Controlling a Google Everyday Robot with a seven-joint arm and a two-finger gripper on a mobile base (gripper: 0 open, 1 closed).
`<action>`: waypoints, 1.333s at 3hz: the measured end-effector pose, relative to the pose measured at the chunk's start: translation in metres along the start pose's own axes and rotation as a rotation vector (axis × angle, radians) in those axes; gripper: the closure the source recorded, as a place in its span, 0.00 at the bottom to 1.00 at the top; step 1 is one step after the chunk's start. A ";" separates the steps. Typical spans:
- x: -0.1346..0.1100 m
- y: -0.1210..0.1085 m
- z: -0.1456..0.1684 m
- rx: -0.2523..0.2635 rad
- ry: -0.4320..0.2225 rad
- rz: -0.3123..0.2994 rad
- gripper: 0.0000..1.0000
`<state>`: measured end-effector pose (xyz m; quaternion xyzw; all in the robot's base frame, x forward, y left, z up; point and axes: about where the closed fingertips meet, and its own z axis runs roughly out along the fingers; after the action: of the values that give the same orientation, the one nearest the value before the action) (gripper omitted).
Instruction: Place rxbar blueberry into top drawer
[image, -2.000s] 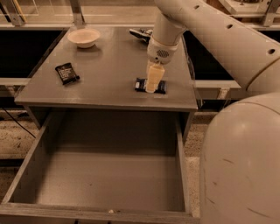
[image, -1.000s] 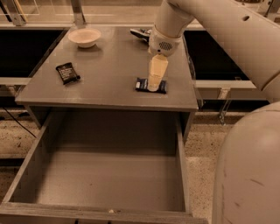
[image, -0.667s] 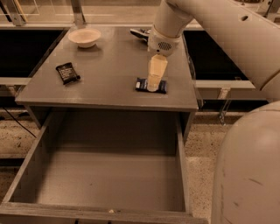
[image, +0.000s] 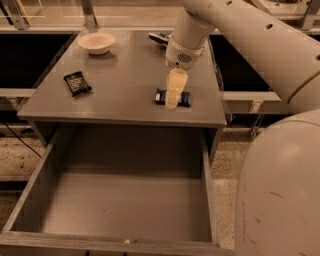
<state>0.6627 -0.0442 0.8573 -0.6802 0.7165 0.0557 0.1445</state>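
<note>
Camera view, the only one. Cream claw hangs tip-down from the pale robot arm, low over the front right part of the grey wood-grain tabletop. It shows edge-on as one pale shape, so I cannot tell whether the claw is spread or pressed together, nor whether it touches anything.

Directly under the claw tip is a small flat rectangular bar in a dark navy-blue wrapper, the rxbar blueberry. It lies flat on the tabletop, long side across, one end showing either side of the claw. Judged: the claw is lined up over the bar's middle to take it across its narrow width. The bar is not lifted.

Below the claw and toward the camera is the wide grey wood-grain top drawer, pulled out, flat bottom in view. Its mouth sits just in front of the tabletop edge, so the carry should be short: up, forward, down.

Well left of the claw lies a black wrapper with white print, flat, not the target. Further back and left is a shallow pale bowl. Behind the claw is a dark object, half hidden by the arm, kind unclear.

Hidden: the bar's middle and lettering, under the claw. The robot's bulky cream body fills the lower right and blocks the floor there. The drawer front is cut by the bottom edge.
</note>
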 end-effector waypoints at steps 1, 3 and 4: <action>0.000 0.002 0.010 -0.023 -0.003 0.000 0.00; 0.017 0.010 0.038 -0.083 0.013 0.029 0.00; 0.018 0.010 0.039 -0.084 0.014 0.030 0.02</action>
<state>0.6572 -0.0499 0.8144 -0.6753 0.7245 0.0833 0.1101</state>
